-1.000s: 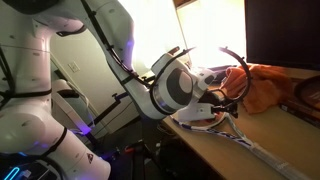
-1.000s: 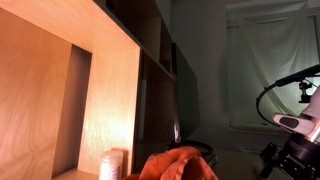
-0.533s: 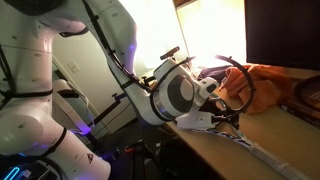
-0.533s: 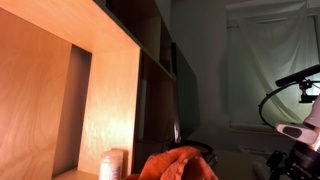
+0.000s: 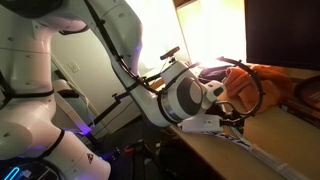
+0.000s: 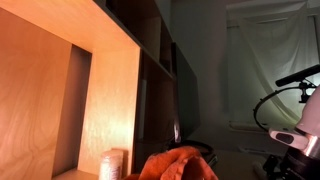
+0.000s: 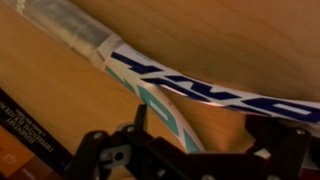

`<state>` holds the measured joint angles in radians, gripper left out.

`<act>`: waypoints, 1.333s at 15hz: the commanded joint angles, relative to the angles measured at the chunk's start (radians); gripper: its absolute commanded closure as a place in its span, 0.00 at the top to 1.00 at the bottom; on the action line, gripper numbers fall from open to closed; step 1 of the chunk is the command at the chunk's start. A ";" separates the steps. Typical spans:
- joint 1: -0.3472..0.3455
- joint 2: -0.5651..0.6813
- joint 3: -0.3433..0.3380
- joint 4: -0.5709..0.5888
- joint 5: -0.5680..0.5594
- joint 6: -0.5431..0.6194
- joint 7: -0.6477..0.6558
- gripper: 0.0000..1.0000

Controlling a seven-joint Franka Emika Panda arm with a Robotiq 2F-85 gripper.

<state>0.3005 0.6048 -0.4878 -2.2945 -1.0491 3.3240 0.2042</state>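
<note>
Exterior view: arm [image 5: 30, 129] is reaching in from 9 o'clock. The hand [image 5: 228, 108] is sitting low over the wooden surface [image 5: 200, 150], directly above the racket [image 5: 215, 124]. The racket is lying flat near the surface's front edge, its white shaft running out toward 4 o'clock. An orange cloth [image 5: 275, 85] is lying bunched just beyond the hand at 3 o'clock, with a dark screen [image 5: 285, 30] at 1 o'clock.

Exterior view from the shelf side: a wooden shelf unit [image 6: 100, 90] is filling 9 o'clock, a white jar [image 6: 112, 165] is standing at 7 o'clock, and the cloth is showing at 6.

Wrist view: the racket's white, blue-lettered frame is crossing from 10 to 3 o'clock, taped at the 10 end. The fingers [image 7: 100, 158] are standing wide apart at 7 and 4 o'clock, clamping nothing. Can't tell whether they are touching the racket.
</note>
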 commanded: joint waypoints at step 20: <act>-0.632 -0.012 0.663 0.093 0.119 -0.253 -0.425 0.10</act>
<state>-0.3121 0.5986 0.1442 -2.2062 -0.9478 3.0955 -0.1968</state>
